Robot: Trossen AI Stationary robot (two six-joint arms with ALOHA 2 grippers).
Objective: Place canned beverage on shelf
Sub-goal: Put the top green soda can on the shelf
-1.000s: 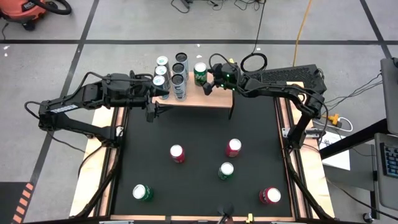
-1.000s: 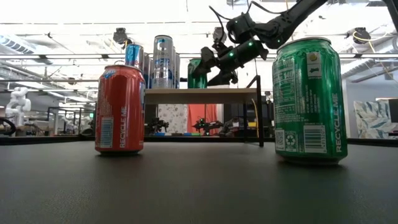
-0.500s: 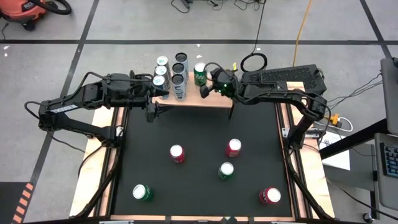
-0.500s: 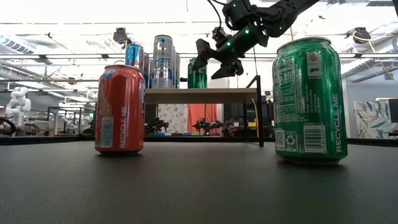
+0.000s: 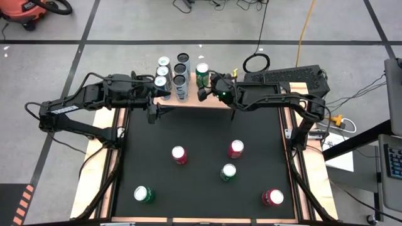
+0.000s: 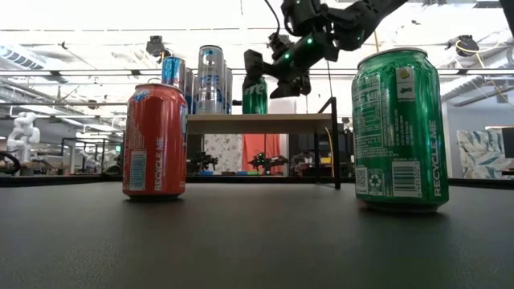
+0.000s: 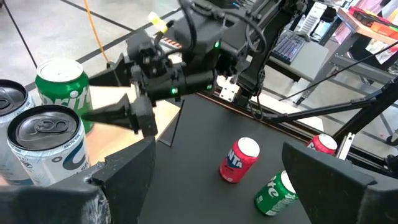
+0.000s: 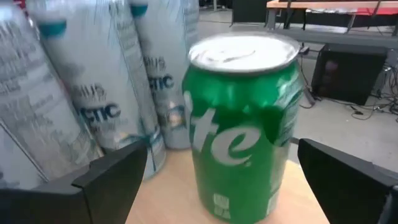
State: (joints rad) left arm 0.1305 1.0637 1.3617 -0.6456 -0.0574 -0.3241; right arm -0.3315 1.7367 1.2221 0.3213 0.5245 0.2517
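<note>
A green can (image 5: 201,69) stands upright on its base on the light-wood shelf (image 5: 217,102) at the table's far edge, right of several tall silver cans (image 5: 179,69). My right gripper (image 5: 203,94) is open and empty. It hovers just on the near side of the green can (image 8: 242,124), above the shelf board, with its fingers apart and clear of the can. In the low view the right gripper (image 6: 269,72) is near the can's top. My left gripper (image 5: 156,102) is open and empty at the shelf's left end, beside the silver cans (image 7: 46,137).
Several loose cans stand on the black tabletop: red ones (image 5: 179,154) (image 5: 235,149) (image 5: 272,197) and green ones (image 5: 228,172) (image 5: 144,194). The shelf's thin black legs (image 6: 333,144) stand at the far edge. The shelf's right end (image 6: 305,119) is bare.
My right gripper has shifted toward the green can and has risen a little, staying open. The green can stays upright on the shelf.
</note>
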